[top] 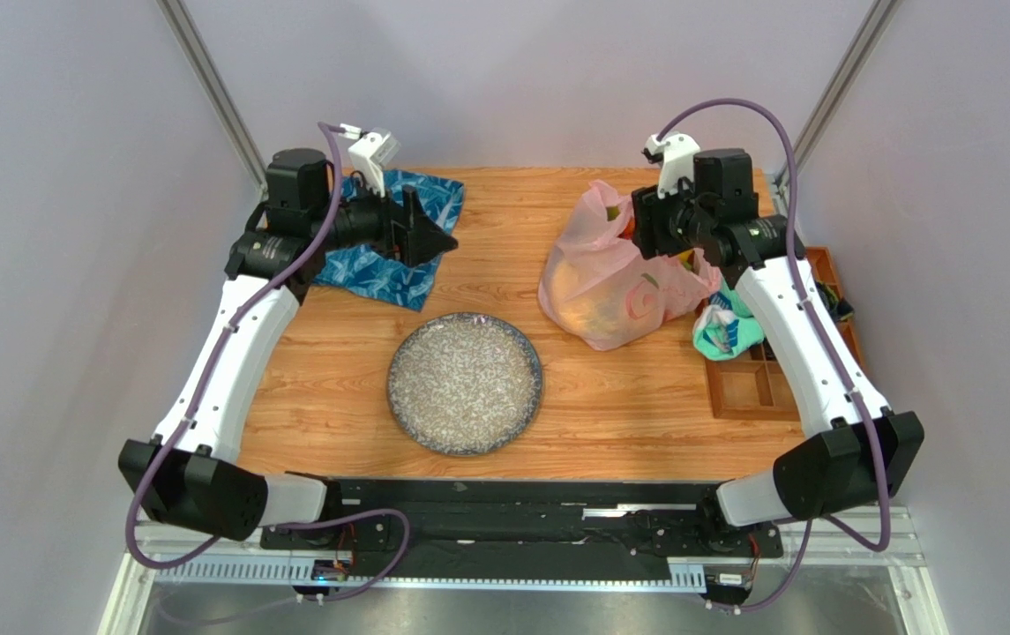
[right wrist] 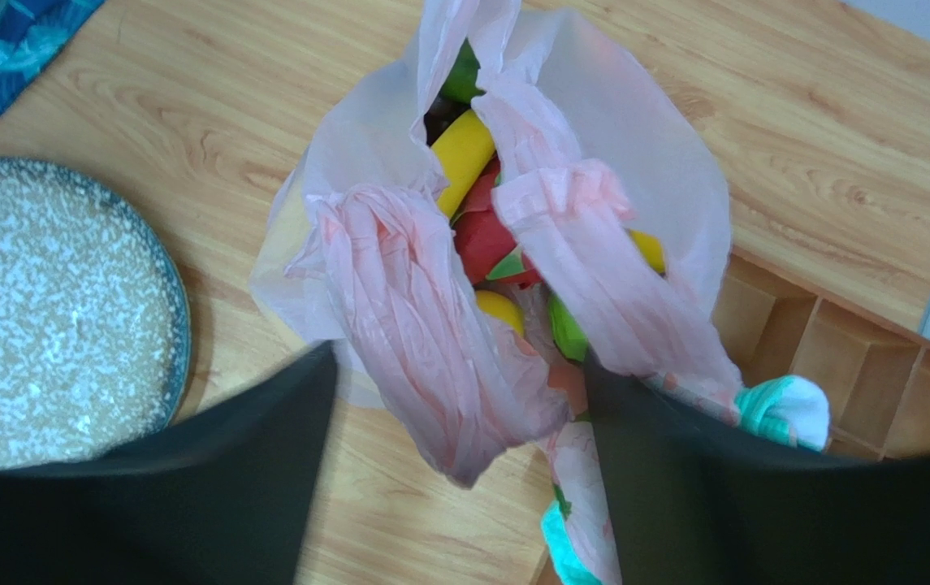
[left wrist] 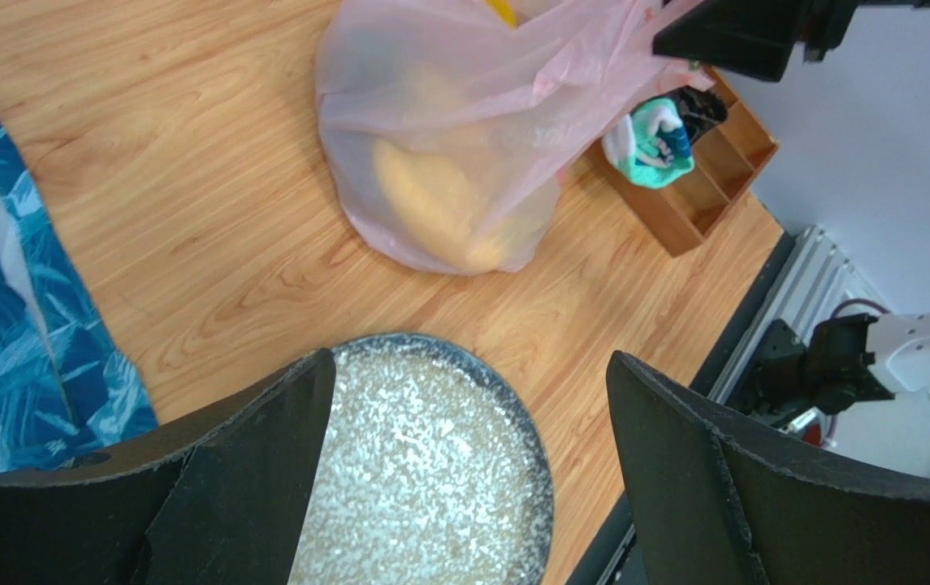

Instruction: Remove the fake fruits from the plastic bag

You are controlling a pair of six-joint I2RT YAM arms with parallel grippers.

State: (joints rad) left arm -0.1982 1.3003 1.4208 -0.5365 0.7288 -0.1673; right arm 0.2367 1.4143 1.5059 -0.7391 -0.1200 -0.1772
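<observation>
Pink plastic bag [right wrist: 665, 159] of fake fruits [right wrist: 463, 152] sits between the right gripper [right wrist: 457, 366] jaws, which are apart. The left gripper [left wrist: 470, 366] is wide apart too, well away from the bag.

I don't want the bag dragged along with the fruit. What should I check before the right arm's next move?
1. plastic bag mouth open, fake fruits showing: ok.
2. right gripper over the mouth, jaws apart: ok.
3. handles clear of the jaws: not ok, one handle lies between them.
4. left gripper open and empty: ok.
5. plate bare for fruit: ok.
</observation>
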